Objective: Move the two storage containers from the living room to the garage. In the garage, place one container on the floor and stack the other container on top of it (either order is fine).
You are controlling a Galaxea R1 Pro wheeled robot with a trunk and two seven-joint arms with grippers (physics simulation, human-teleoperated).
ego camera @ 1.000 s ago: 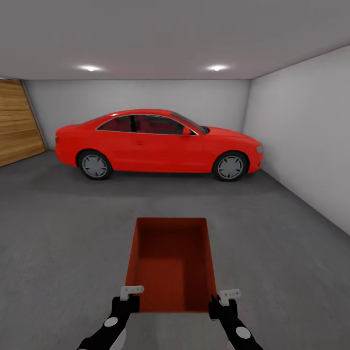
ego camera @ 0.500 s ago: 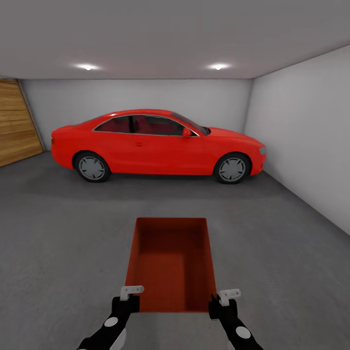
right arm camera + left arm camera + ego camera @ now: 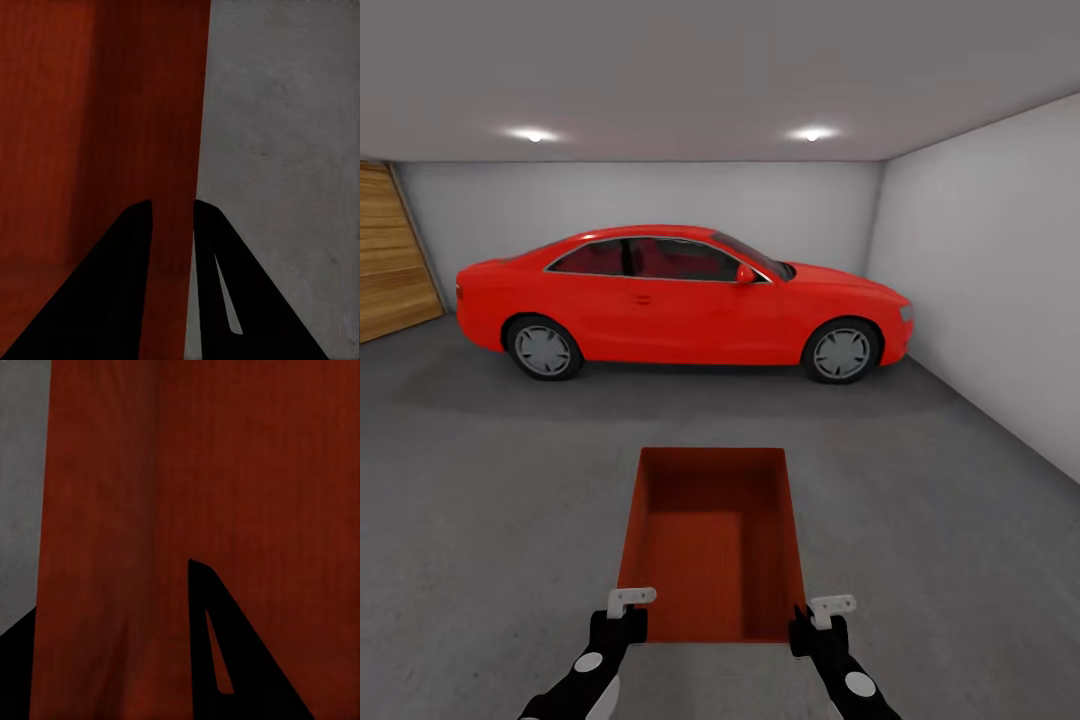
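— What's ahead of the grippers?

— A red car (image 3: 680, 305) side-on, well beyond them on the grey floor (image 3: 480, 480), then the garage's white wall. A wooden slatted door (image 3: 390, 255) is off to the left arm's side.

— And the storage container (image 3: 712, 540)?

— Carried between them, open top up. The left gripper (image 3: 628, 606) is clenched on its near left wall, the right gripper (image 3: 822, 612) on the near right wall; the right wrist view shows one finger (image 3: 112, 285) inside and the other outside.
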